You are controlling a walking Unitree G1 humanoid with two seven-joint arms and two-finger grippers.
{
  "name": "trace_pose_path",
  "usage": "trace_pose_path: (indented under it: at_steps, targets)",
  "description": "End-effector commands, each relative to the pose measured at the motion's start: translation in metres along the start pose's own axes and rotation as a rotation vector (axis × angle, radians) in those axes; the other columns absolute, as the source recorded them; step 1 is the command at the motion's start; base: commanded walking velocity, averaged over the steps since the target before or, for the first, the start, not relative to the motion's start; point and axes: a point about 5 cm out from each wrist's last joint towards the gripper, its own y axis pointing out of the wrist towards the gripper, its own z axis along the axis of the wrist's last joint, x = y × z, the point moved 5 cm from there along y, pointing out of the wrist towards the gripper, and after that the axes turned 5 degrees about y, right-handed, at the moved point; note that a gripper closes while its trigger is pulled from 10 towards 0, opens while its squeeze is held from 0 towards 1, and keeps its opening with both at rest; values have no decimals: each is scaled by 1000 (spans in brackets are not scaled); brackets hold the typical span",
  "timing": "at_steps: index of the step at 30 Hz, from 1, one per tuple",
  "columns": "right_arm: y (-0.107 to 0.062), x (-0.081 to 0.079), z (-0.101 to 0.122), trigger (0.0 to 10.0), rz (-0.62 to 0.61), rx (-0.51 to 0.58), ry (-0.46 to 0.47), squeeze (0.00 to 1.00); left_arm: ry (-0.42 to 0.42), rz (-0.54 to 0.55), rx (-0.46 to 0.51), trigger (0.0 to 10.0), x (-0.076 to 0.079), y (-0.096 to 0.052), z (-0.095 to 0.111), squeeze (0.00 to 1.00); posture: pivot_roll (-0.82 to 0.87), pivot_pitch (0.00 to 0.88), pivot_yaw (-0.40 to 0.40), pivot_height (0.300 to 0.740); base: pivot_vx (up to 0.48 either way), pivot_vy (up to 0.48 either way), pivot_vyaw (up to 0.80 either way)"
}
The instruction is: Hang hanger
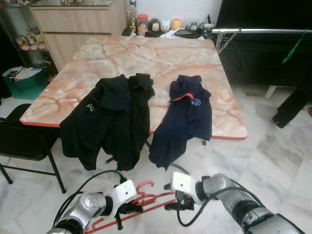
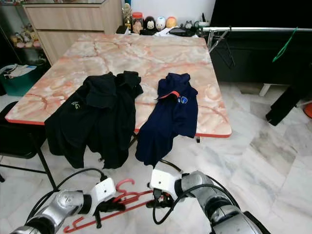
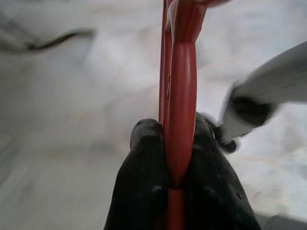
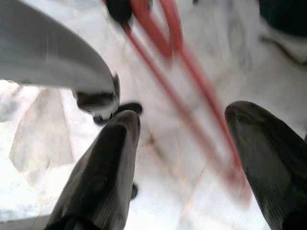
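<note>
Marble floor tiles and a pink marble table (image 1: 146, 58) draped with a black shirt (image 1: 109, 119) and a navy shirt (image 1: 183, 117) frame the scene, with a metal clothes rail (image 1: 263, 31) well apart at the far right. Low before me, my left gripper (image 1: 122, 209) is clamped on one red hanger (image 1: 144, 199), held well above the floor. My right gripper (image 1: 176, 204), fingers spread and holding nothing, hovers beside it; I judge I am holding one hanger, and must next carry it to the rail.
</note>
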Motion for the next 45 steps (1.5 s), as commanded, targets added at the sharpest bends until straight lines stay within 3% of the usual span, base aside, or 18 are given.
trace_pose_path:
  at_steps: [1,2,5,6,12,14,16,20,21,25,31,35,36,39,45]
  targets:
    - [-1,0,-17,10000,-39,-61,25,0,-11,38,-56,4902,0,-3,-15,0,117,0,-31,740,0,0,0]
    - [-3,2,-29,10000,-102,-92,62,0,-48,81,-87,10000,0,-5,-25,0,119,0,-30,740,0,0,0]
    - [-6,5,-41,10000,-185,-84,161,0,-140,131,-124,10000,4,-9,-42,0,118,0,-25,740,0,0,0]
    - [-15,11,-56,10000,-267,-93,225,0,-193,155,-145,10000,9,-12,-53,0,117,0,-23,740,0,0,0]
    - [-24,18,-74,10000,-468,-50,418,0,-306,266,-228,10000,19,-17,-79,0,111,0,-12,740,0,0,0]
    - [-24,16,-88,10000,-597,-46,568,0,-418,315,-279,10000,31,-19,-94,0,106,0,-5,740,0,0,0]
    - [-24,16,-89,10000,-615,-47,584,0,-434,324,-289,10000,32,-20,-97,0,105,0,-3,740,0,0,0]
    - [-23,8,-103,10000,-749,-17,801,0,-561,431,-359,10000,38,-29,-116,0,107,0,16,740,0,0,0]
    - [-23,8,-103,10000,-749,-17,801,0,-561,431,-359,10000,38,-29,-116,0,107,0,16,740,0,0,0]
    - [-36,9,-121,10000,-949,-14,959,0,-670,529,-379,10000,37,-38,-128,0,93,0,34,740,0,0,0]
    - [-36,-6,-137,10000,-995,-70,1037,0,-709,577,-388,10000,31,-45,-132,0,80,0,47,740,0,0,0]
    - [-24,-30,-145,10000,-961,-101,1086,0,-725,600,-404,10000,29,-51,-138,0,77,0,56,740,0,0,0]
    - [-24,-30,-145,10000,-961,-101,1086,0,-725,600,-404,10000,29,-51,-138,0,77,0,56,740,0,0,0]
    - [-18,-58,-159,10000,-979,-137,1215,0,-742,614,-437,10000,33,-60,-147,0,55,0,76,740,0,0,0]
    - [-13,-67,-159,10000,-956,-136,1214,0,-759,614,-457,10000,40,-62,-153,0,22,0,83,740,0,0,0]
